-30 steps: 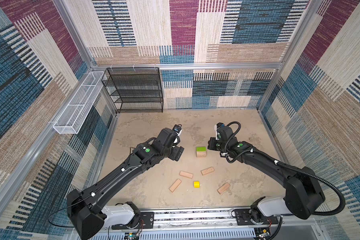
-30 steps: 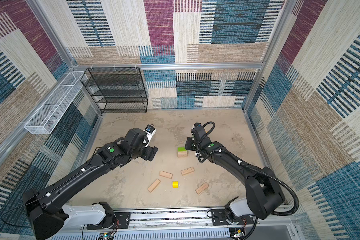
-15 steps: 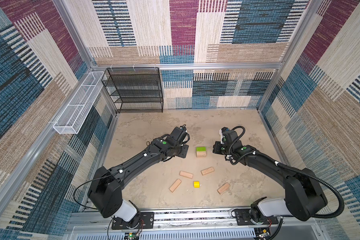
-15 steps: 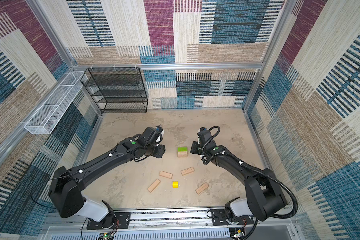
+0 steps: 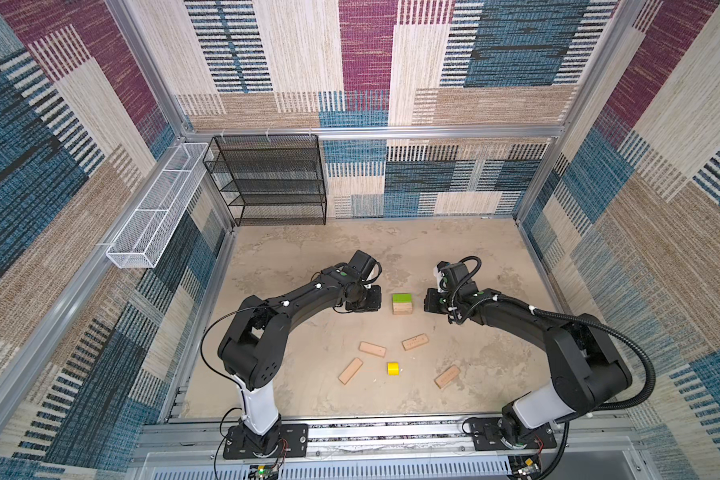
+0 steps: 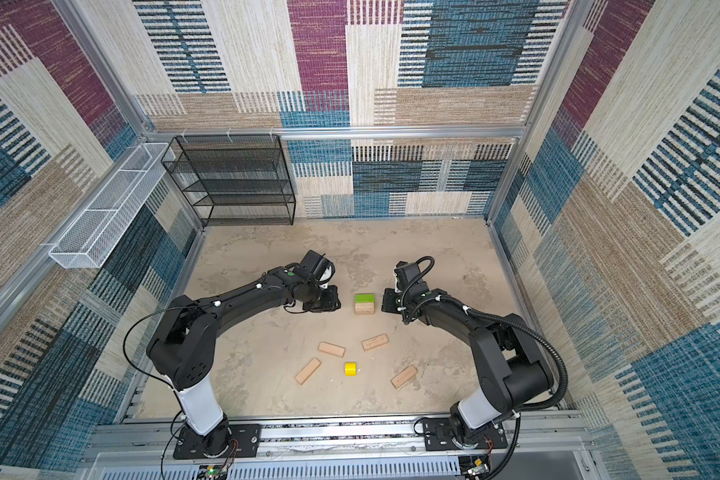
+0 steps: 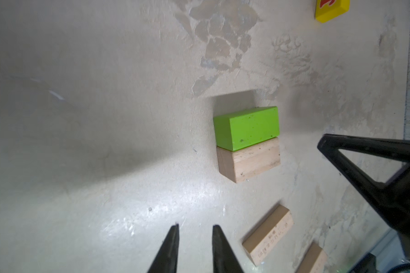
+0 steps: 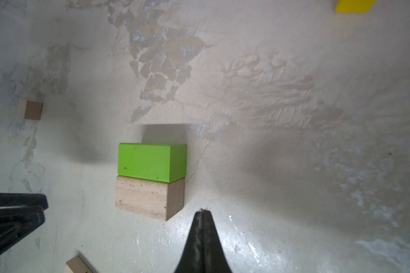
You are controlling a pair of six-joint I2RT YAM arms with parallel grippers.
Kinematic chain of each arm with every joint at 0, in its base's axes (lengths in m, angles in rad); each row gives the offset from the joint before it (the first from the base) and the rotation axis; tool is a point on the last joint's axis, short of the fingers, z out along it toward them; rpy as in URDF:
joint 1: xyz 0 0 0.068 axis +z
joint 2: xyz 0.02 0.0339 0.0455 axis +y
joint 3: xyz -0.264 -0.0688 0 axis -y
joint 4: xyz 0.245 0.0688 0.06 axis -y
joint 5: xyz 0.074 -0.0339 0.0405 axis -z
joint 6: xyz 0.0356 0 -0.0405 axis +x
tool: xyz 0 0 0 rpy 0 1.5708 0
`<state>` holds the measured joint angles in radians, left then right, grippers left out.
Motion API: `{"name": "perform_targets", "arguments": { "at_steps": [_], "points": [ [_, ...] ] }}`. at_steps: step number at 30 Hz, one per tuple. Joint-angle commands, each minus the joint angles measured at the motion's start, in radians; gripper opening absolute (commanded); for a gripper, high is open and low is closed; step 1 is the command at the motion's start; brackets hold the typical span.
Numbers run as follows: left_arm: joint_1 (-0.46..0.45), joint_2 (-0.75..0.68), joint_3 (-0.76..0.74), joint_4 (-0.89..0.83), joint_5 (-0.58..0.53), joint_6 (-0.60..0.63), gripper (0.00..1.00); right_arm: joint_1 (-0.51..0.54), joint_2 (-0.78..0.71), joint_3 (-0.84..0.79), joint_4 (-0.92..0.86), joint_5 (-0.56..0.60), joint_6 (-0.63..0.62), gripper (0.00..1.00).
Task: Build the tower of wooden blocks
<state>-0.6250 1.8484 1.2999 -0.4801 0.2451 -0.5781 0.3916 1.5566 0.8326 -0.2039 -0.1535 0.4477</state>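
Yellow piece (image 7: 330,9) cut off, left wrist view (red marking unreadable).

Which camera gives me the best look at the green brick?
Right wrist: the green brick sits large near mid-frame, two faces sharp, unobstructed, against a tan block. Left wrist shows it close too, but off-centre. In both top views it is tiny.

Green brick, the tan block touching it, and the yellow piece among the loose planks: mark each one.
green brick (image 5: 402,298), in a top view, middle of its green face.
tan block (image 5: 402,308), in a top view, middle of its visible wood face.
yellow piece (image 5: 393,368), in a top view, centre of its upper face.
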Motion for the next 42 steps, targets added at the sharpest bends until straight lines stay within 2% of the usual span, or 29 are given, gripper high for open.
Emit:
{"name": "perform_targets", "arguments": {
  "at_steps": [1,7,21,42],
  "points": [
    [0.010,0.035,0.016,0.040,0.091,-0.068,0.29,-0.003,0.023,0.013,0.039,-0.033,-0.017,0.00],
    [0.015,0.078,0.028,0.067,0.131,-0.096,0.24,-0.004,0.052,0.033,0.031,-0.045,-0.033,0.00],
    [0.016,0.152,0.082,0.057,0.139,-0.078,0.14,-0.007,0.068,0.034,0.018,-0.031,-0.051,0.00],
    [0.019,0.200,0.105,0.089,0.207,-0.097,0.11,-0.010,0.042,0.032,-0.008,-0.007,-0.064,0.00]
  ]
}}
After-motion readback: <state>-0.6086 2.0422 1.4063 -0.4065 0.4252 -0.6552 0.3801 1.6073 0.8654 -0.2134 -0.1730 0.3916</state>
